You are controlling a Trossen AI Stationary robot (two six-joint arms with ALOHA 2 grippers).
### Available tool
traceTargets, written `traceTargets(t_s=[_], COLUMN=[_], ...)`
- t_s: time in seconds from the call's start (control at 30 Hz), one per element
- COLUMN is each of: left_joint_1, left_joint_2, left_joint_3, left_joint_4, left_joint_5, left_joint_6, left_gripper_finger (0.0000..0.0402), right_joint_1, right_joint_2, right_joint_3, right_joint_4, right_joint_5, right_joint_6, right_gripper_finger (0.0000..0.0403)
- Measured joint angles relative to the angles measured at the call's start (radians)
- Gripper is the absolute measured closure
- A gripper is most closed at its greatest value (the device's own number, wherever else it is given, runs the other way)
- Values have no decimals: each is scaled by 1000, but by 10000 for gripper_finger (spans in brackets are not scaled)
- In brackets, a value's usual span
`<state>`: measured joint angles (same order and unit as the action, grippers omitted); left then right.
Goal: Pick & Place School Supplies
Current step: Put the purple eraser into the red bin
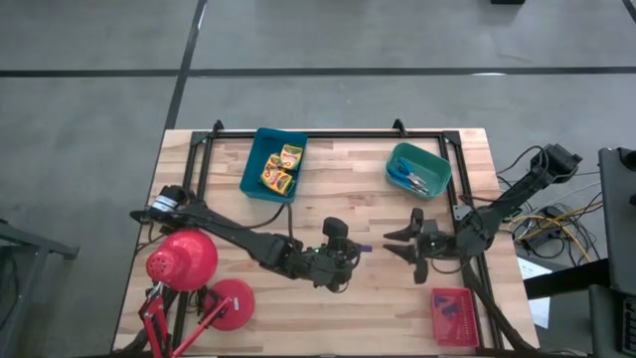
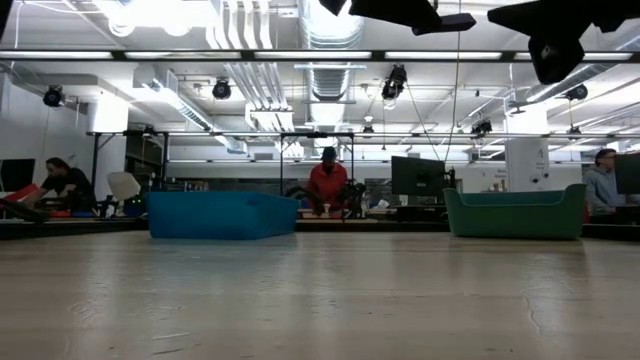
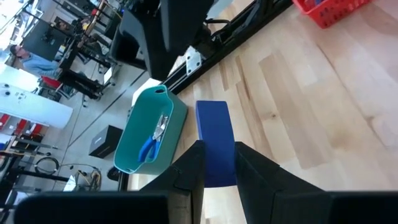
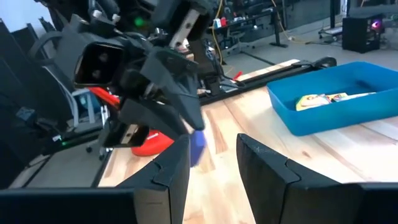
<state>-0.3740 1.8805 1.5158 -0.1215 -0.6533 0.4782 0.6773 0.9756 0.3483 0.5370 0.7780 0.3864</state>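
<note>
My left gripper (image 1: 354, 249) is at mid table, shut on a small blue-purple stick (image 1: 364, 248), which also shows in the left wrist view (image 3: 213, 134). My right gripper (image 1: 402, 245) is open and empty just right of the stick, facing it; from its wrist view the stick (image 4: 197, 147) shows ahead of its fingers. Yellow crayon boxes (image 1: 280, 167) lie in the blue tray (image 1: 256, 159). Blue-handled scissors (image 1: 409, 178) lie in the teal tray (image 1: 434, 162). Purple sticks (image 1: 448, 310) lie in the red tray (image 1: 467, 334). My left gripper pinches the stick's near end (image 3: 217, 175) between its two fingers. The fingers come from the table's left side and lie along the stick. The stick juts out past the fingertips toward the table's right, clear of the table.
A red desk lamp (image 1: 184, 261) with its round base (image 1: 231, 303) stands at the near left, beside my left arm. A black frame (image 1: 328, 134) runs along the table's far side and right side. In the low view people show in the room behind the trays.
</note>
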Motion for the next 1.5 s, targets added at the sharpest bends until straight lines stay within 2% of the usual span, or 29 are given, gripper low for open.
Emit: traceTargets(t_s=[0.4, 0.67, 0.83, 1.2, 1.3, 1.43, 1.5], left_joint_1=[14, 14, 14, 13, 13, 13, 13], left_joint_2=[0, 0, 0, 0, 0, 0, 0], left_joint_3=[0, 0, 0, 0, 0, 0, 0], left_joint_4=[2, 2, 2, 2, 1, 4, 4], left_joint_5=[-3, -13, -13, -14, -14, -14, -14], left_joint_6=[42, 43, 43, 42, 42, 42, 42], left_gripper_finger=[321, 321, 321, 321, 321, 321, 321], right_joint_1=[-34, -37, -37, -49, -62, -93, -107], right_joint_2=[166, 177, 178, 210, 222, 236, 242], right_joint_3=[103, 126, 119, 116, 116, 117, 117], right_joint_4=[-8, -8, -11, -16, -17, -8, 5], right_joint_5=[8, 11, 82, 80, 61, -58, -75], right_joint_6=[-5, -69, -49, -9, 12, 19, 29], right_gripper_finger=[278, 278, 278, 278, 278, 278, 277])
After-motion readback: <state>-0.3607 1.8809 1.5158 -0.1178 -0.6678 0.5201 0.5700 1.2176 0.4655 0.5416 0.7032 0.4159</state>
